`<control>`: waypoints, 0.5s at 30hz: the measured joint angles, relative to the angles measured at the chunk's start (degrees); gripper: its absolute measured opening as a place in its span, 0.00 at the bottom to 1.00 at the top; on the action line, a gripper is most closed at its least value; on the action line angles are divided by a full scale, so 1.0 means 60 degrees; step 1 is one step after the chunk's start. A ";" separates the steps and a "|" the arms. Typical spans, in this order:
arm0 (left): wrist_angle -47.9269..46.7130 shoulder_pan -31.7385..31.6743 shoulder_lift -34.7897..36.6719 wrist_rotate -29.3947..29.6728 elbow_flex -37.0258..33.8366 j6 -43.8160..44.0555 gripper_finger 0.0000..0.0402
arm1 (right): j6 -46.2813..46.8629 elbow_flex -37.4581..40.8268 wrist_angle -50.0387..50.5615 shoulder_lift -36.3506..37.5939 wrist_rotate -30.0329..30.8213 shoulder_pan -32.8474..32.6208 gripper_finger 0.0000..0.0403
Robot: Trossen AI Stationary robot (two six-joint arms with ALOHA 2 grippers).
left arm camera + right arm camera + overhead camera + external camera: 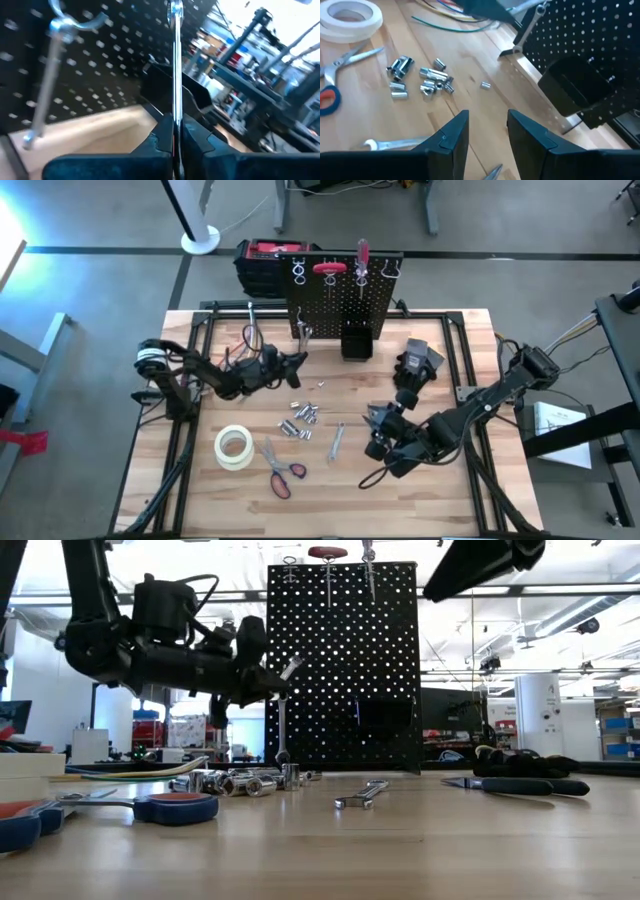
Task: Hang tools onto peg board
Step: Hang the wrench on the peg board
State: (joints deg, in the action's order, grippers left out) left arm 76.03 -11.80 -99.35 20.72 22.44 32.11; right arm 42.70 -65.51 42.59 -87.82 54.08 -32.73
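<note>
The black peg board (345, 300) stands upright at the table's far edge, with a red clamp-like tool (330, 270) and a red-handled screwdriver (363, 252) on its top hooks. A silver wrench (50, 75) leans against its foot. My left gripper (297, 363) hovers just in front of the board, shut on a slim silver wrench (175, 60). My right gripper (487, 130) hangs open over the table's right middle, with nothing between its fingers. Another wrench (337, 440), sockets (300, 418), red-handled scissors (280, 470) and black pliers (415, 365) lie on the table. My left gripper pinches the slim wrench's shaft (175, 117) between its two fingers, near one end. The fingers lie about level and point toward the peg board. The wrench sticks out past the fingertips, its free end (290, 667) slanting up, lifted clear of the table.
A white tape roll (234, 447) lies at the near left. A small black bin (356, 340) sits at the board's foot. A red-and-black toolbox (265, 260) stands behind the board. Loose cables (450, 22) trail near the left arm.
</note>
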 joint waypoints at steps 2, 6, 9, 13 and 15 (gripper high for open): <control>-0.0019 -0.0111 0.0000 -0.0003 -0.0005 0.0070 0.00 | 0.0149 0.0177 -0.0001 0.0021 0.0001 0.0000 0.31; -0.0065 -0.0354 0.0000 -0.0038 -0.0011 0.0103 0.00 | 0.0432 0.0504 -0.0001 0.0070 0.0004 0.0021 0.31; -0.0135 -0.0485 0.0000 -0.0038 -0.0011 0.0093 0.00 | 0.0548 0.0628 0.0003 0.0070 -0.0003 0.0022 0.30; -0.0464 -0.0659 0.0000 -0.0075 -0.0011 0.0089 0.00 | 0.0568 0.0640 0.0000 0.0070 -0.0003 0.0022 0.29; -0.0543 -0.0732 0.0000 -0.0112 -0.0011 0.0140 0.00 | 0.0565 0.0640 0.0000 0.0070 0.0000 0.0022 0.29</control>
State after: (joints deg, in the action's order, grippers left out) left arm 72.78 -16.18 -99.35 20.05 22.37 32.95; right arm 46.09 -61.67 42.59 -87.39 54.08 -32.60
